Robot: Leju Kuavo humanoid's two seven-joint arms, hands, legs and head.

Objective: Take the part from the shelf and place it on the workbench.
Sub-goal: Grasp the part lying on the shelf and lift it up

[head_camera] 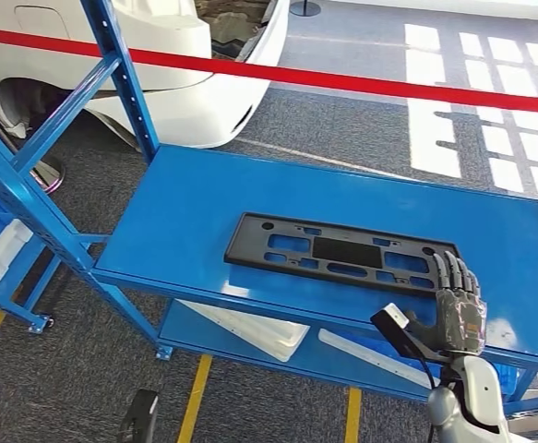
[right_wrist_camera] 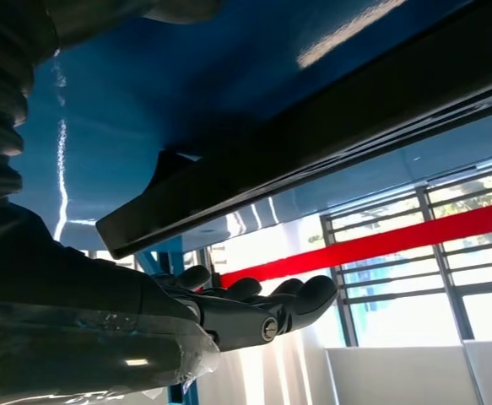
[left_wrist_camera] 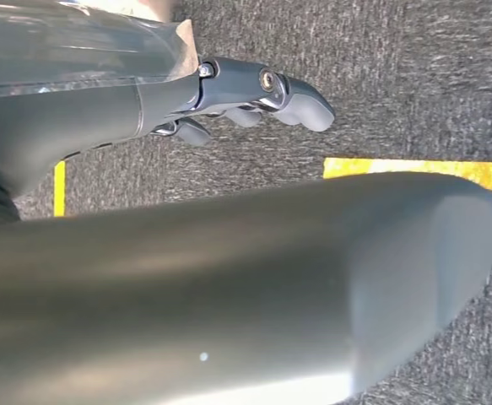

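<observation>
The right hand (head_camera: 459,309) hovers by the part's (head_camera: 335,254) near corner on the shelf (head_camera: 175,221), fingers (right_wrist_camera: 294,299) apart, empty; the left hand (left_wrist_camera: 256,93) hangs empty, fingers straight.

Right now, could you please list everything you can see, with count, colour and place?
Part: one, black, flat on the top shelf board.
Shelf: one, blue, in front of the robot.
Panels: two, white, on the lower shelf board.
Barrier tape: one, red, stretched behind the shelf.
Car: one, white, behind the tape.
Floor lines: yellow, on grey carpet.
Right robot hand: at the part's near right end, fingers extended; contact unclear.
Left robot hand: hanging over the carpet, holding nothing.
</observation>
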